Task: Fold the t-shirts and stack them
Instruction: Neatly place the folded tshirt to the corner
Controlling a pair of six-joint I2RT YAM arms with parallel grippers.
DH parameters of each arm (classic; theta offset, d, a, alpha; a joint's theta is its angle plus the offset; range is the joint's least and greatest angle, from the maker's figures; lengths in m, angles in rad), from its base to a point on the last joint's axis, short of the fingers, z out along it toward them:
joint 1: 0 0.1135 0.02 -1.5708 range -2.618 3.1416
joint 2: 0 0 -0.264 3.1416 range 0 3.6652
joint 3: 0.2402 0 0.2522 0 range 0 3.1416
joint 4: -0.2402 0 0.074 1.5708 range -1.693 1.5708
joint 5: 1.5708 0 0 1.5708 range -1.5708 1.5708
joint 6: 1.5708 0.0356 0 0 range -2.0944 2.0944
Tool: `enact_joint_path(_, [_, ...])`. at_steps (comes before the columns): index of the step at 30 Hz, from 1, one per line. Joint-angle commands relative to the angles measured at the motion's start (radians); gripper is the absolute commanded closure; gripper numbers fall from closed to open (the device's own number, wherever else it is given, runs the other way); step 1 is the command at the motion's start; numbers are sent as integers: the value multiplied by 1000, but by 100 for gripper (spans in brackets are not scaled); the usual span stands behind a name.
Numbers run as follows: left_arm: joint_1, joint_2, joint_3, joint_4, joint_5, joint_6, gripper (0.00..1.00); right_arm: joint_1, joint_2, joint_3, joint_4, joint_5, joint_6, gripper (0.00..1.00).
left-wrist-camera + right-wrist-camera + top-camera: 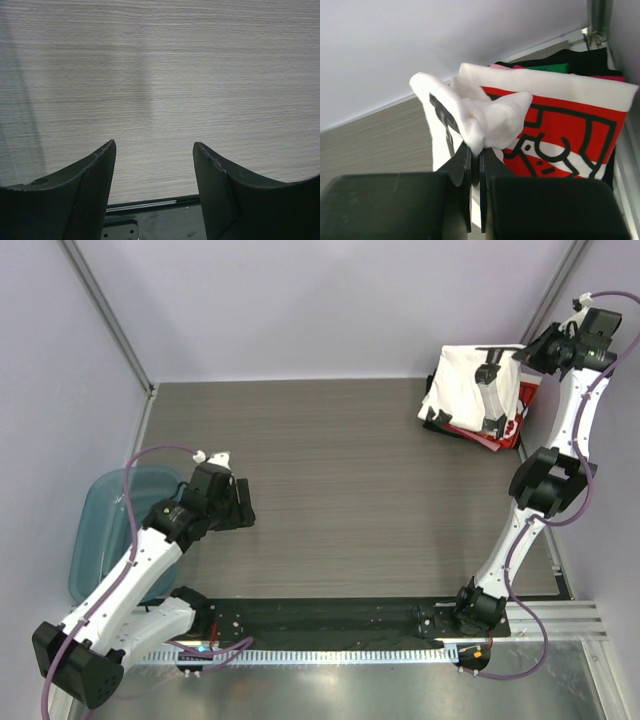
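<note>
A white t-shirt [487, 115] with a black print is bunched up in my right gripper [479, 151], which is shut on a fold of its cloth. In the top view the white t-shirt [468, 388] drapes over a stack of folded t-shirts [505, 432] at the table's back right corner, with my right gripper [524, 353] at its upper right edge. The stack's top shirt [570, 132] is red and white with black line drawing; black, green and pink shirts [560, 67] lie under it. My left gripper [243, 506] [154, 146] hangs open over bare table at the left, nothing between its fingers.
A teal translucent bin [105, 530] stands at the table's left edge, beside the left arm. Walls close the table off at the back and on both sides, and the stack lies close to the right wall. A black base rail [330, 618] runs along the near edge.
</note>
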Motion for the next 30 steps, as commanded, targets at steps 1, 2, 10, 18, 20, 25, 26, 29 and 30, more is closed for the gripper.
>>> enact_joint_path(1, [3,7,5,22,-10,4,36,-25,12,28,108,92,-7,99])
enact_joint_path(2, [3,12,6,20,-12,4,36,-28,18,25,116,115,-4,99])
enact_joint_path(10, [3,-1,5,20,-30,-1,36,-57,82,-52,243,227,39,99])
enact_joint_path(18, [3,-1,6,19,-30,-1,36,-57,165,-87,260,340,108,45])
enact_joint_path(20, [3,-5,6,19,-32,-1,36,-57,139,-144,257,452,130,29])
enact_joint_path(25, [3,-25,6,20,-33,-2,36,-71,24,-189,206,655,208,16])
enact_joint_path(26, [1,-33,6,20,-35,-2,35,-74,12,-181,192,675,220,13])
enact_joint_path(29, [3,-48,6,19,-38,-2,35,-83,-54,-162,162,698,265,0])
enact_joint_path(30, [3,-51,6,20,-39,-2,34,-83,-77,-162,160,695,277,0])
